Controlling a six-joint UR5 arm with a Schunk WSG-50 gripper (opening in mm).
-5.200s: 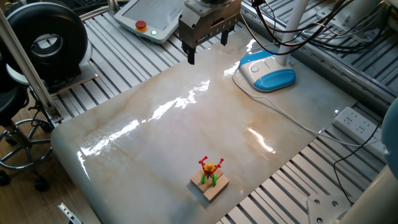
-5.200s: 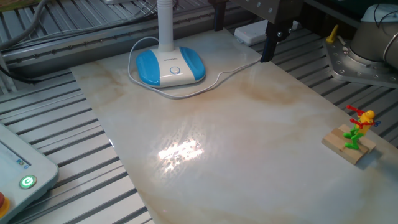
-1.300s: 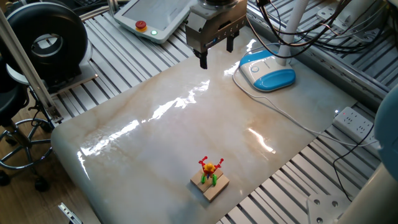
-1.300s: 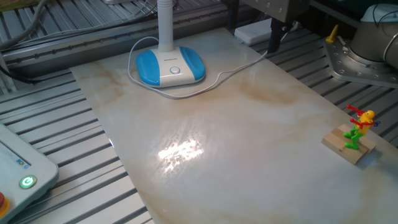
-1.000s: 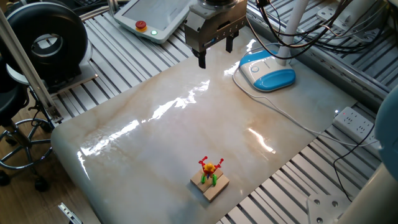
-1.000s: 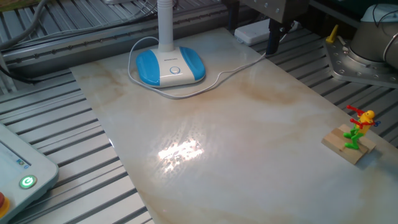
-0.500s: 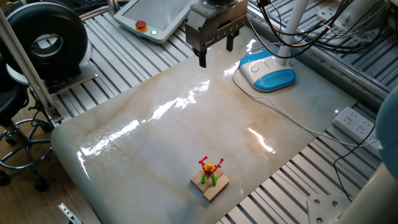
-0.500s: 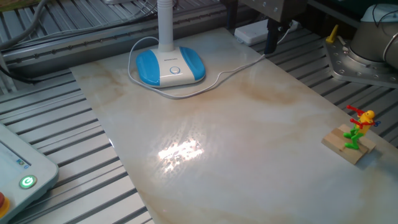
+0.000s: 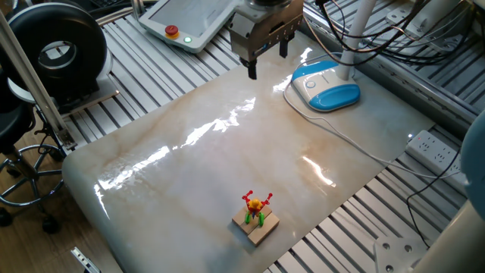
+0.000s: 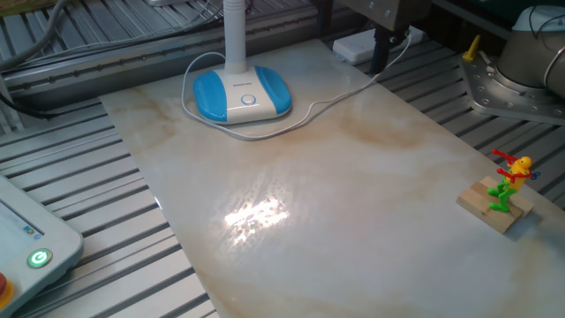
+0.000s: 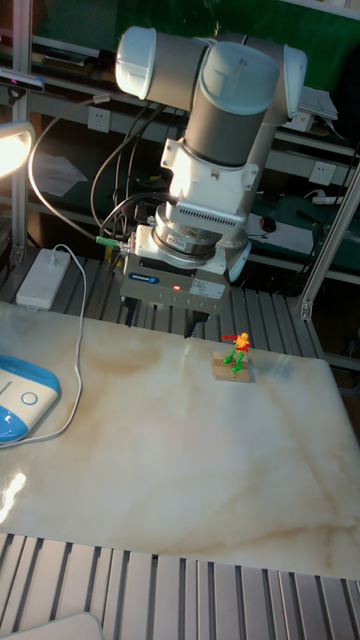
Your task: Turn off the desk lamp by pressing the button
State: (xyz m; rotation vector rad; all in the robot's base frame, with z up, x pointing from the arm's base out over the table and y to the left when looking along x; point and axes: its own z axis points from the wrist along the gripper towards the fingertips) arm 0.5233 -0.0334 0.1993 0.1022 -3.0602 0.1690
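Note:
The desk lamp stands at the marble top's far right, its white and sky-blue oval base (image 9: 327, 87) under a slim white neck (image 9: 356, 34). The small white button (image 10: 248, 100) sits on the base's white half (image 11: 18, 395). The lamp head (image 11: 8, 148) glows, and glare shows on the table. My gripper (image 9: 268, 61) hangs above the table's far edge, left of the base and apart from it. It is open, with a clear gap between the two dark fingers (image 9: 252, 70) and nothing between them.
A toy figure on a wooden block (image 9: 255, 218) stands near the front edge. The lamp's thin cord (image 9: 356, 140) runs to a power strip (image 9: 436, 150). A white pendant with a red button (image 9: 189, 23) lies left of the gripper. The white strip (image 10: 357, 46) lies well away from the fingers.
The gripper has moved right along the far edge, closer to the lamp base, with a small further shift in the last half second. The lamp and toy have stayed put.

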